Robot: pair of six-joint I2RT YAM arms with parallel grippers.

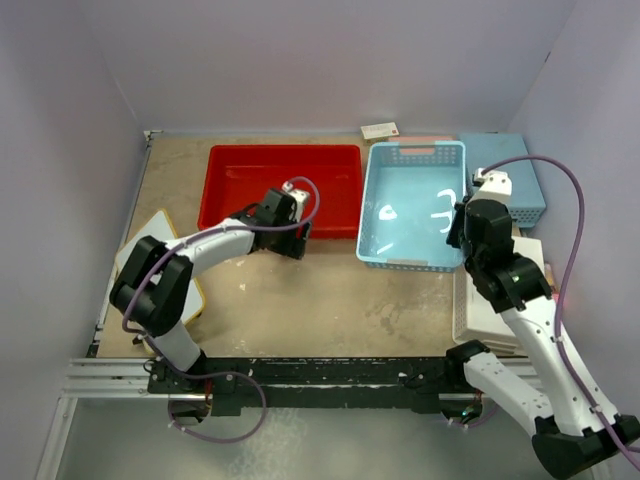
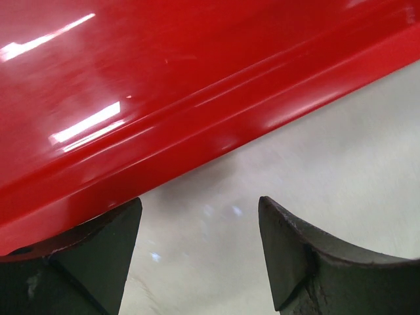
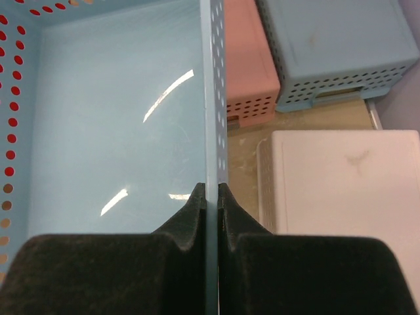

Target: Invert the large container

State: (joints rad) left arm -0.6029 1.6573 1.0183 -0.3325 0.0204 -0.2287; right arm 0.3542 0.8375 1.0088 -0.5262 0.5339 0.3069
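Bright, even light; white glare streaks on red tray [image 2: 170,79]; shadows soft.

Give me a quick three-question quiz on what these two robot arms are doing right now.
1. True or false: the red tray already lies upside down.
2. The right arm's fingers are shut on a wall of which thing? A. the red tray. B. the light-blue basket. C. nothing at all.
3. Fill in the gap: the left arm's fingers, next to the tray's near rim, are ____ (open or shut).

Key
1. False. Its hollow side faces up.
2. B. They pinch the basket's right wall.
3. Open. There is a clear gap between them.
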